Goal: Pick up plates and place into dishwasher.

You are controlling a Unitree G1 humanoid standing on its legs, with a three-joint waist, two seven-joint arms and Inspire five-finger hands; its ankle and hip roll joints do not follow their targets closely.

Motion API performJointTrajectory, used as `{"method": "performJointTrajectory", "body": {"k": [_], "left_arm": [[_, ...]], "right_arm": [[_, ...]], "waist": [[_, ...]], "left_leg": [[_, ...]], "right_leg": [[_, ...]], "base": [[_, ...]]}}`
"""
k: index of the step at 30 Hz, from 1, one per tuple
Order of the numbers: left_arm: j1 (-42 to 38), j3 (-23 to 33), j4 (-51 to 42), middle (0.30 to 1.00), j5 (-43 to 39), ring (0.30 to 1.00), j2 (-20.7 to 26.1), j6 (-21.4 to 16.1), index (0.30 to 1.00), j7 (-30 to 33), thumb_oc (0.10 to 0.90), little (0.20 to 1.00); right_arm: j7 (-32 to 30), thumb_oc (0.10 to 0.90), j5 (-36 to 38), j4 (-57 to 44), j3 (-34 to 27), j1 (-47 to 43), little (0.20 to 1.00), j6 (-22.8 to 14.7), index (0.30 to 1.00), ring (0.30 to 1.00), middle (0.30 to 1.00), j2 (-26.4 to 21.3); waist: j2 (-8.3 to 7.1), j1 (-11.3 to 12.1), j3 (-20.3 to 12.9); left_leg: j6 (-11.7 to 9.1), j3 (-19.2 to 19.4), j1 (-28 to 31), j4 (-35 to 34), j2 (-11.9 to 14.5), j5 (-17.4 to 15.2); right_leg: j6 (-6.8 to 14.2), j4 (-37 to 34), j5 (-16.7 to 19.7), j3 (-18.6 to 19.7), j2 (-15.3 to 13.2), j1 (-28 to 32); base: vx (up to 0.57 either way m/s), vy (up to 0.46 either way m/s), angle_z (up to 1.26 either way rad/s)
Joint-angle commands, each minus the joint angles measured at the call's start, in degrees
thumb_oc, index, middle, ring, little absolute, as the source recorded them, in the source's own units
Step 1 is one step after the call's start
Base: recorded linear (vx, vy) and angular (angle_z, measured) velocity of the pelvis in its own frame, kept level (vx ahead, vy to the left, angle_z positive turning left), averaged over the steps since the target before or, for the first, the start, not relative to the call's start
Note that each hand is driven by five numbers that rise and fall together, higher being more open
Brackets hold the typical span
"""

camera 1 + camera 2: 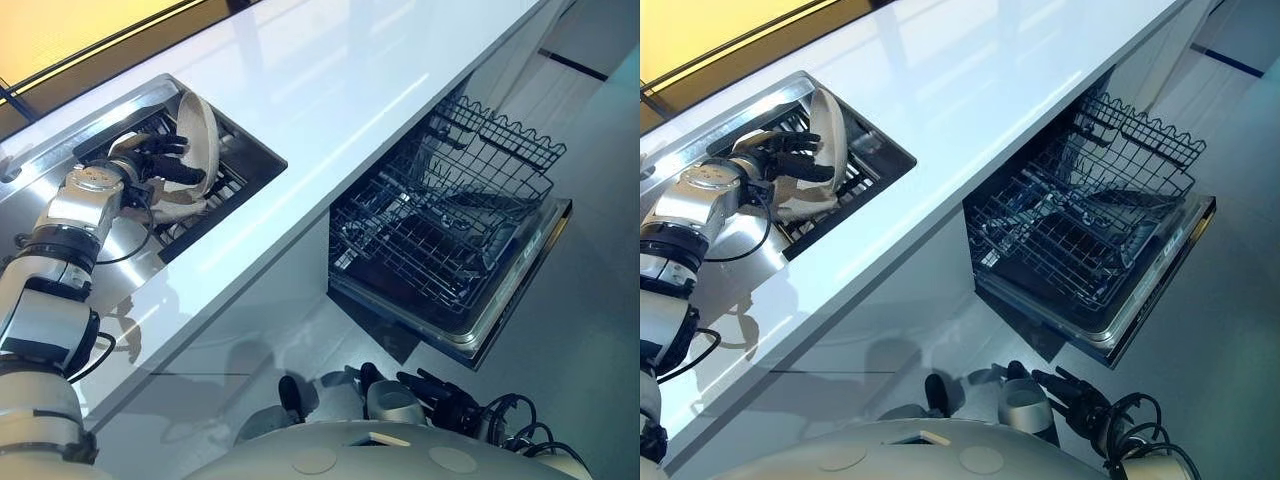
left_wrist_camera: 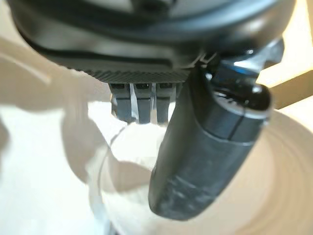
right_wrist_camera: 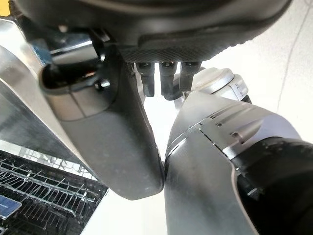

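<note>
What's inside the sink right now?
A dark rack sits in the sink, holding cream plates. The left hand is closing on the upright plate. The sink bottom beneath them is covered.

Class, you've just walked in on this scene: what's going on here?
The left robot hand reaches into the sink and starts to close on a cream plate that stands in the black rack there. To the right, the dishwasher is open with its wire baskets pulled out. The right robot hand hangs low, open and holding nothing.
</note>
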Motion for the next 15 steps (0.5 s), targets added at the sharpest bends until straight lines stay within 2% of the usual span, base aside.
{"method": "performJointTrajectory", "body": {"k": [1, 4, 5, 7, 9, 11, 15], "left_arm": [[-7.37, 6.38, 1.83, 0.300, -4.68, 0.300, 0.11, -3.41, 0.300, -0.02, 0.100, 0.200], [-7.35, 7.07, 2.70, 0.300, -4.20, 0.300, 0.28, -3.53, 0.300, -1.09, 0.100, 0.200], [-7.34, 7.24, 3.01, 0.331, -3.86, 0.331, 0.43, -3.62, 0.331, -1.32, 0.136, 0.236], [-7.46, 7.46, 3.55, 0.333, -3.84, 0.333, 0.77, -3.40, 0.333, -2.02, 0.138, 0.238], [-7.37, 7.74, 4.25, 0.380, -3.11, 0.380, 1.02, -3.66, 0.380, -2.80, 0.193, 0.293], [-7.11, 8.00, 4.46, 0.382, -2.88, 0.382, 1.22, -3.75, 0.382, -2.94, 0.196, 0.296], [-6.53, 8.53, 4.73, 0.441, -1.88, 0.441, 1.61, -3.82, 0.441, -3.34, 0.265, 0.365]], "right_arm": [[1.23, 0.800, -2.05, 0.81, 1.45, 2.58, 0.900, -0.54, 0.900, 0.900, 0.900, -0.88], [1.26, 0.800, -2.51, 1.10, 1.31, 2.55, 0.900, -0.70, 0.900, 0.900, 0.900, -0.67], [1.37, 0.800, -2.69, 1.22, 1.24, 2.53, 0.900, -0.76, 0.900, 0.900, 0.900, -0.63], [1.43, 0.800, -2.93, 1.34, 1.23, 2.59, 0.900, -0.80, 0.900, 0.900, 0.900, -0.56], [1.60, 0.800, -3.34, 1.70, 1.14, 2.65, 0.900, -1.06, 0.900, 0.900, 0.900, -0.44], [1.68, 0.800, -3.70, 1.73, 1.24, 2.89, 0.900, -1.37, 0.900, 0.900, 0.900, -0.24], [1.72, 0.800, -4.00, 1.77, 1.34, 3.06, 0.900, -1.58, 0.900, 0.900, 0.900, -0.05]], "waist": [[3.21, -1.42, -2.34], [3.18, -1.35, -2.60], [3.18, -1.29, -2.74], [3.15, -1.26, -2.90], [3.10, -1.22, -3.13], [3.07, -1.19, -3.32], [2.99, -1.00, -3.63]], "left_leg": [[3.55, 4.52, -0.97, 3.70, -4.57, -8.09], [3.56, 4.53, -0.84, 3.64, -4.54, -8.07], [3.59, 4.51, -0.80, 3.63, -4.53, -8.10], [3.62, 4.47, -0.68, 3.63, -4.52, -8.15], [3.64, 4.51, -0.52, 3.57, -4.48, -8.13], [3.64, 4.47, -0.30, 3.47, -4.44, -8.19], [3.66, 4.42, -0.17, 3.42, -4.40, -8.23]], "right_leg": [[5.74, 6.88, -0.84, 2.46, 2.81, -6.66], [5.78, 6.82, -0.78, 2.25, 2.82, -6.54], [5.77, 6.79, -0.87, 2.18, 2.85, -6.46], [5.81, 6.83, -0.90, 2.10, 2.88, -6.33], [5.86, 6.90, -0.85, 1.99, 2.89, -6.21], [5.89, 6.90, -0.96, 1.86, 2.92, -6.05], [5.91, 6.81, -1.07, 1.62, 2.91, -5.82]], "base": [[0.00, -0.015, -0.03], [0.00, 0.000, 0.00], [0.00, 0.000, 0.00], [0.00, 0.000, 0.00], [0.00, 0.000, 0.00], [0.00, 0.000, 0.00], [0.00, 0.000, 0.00]]}}
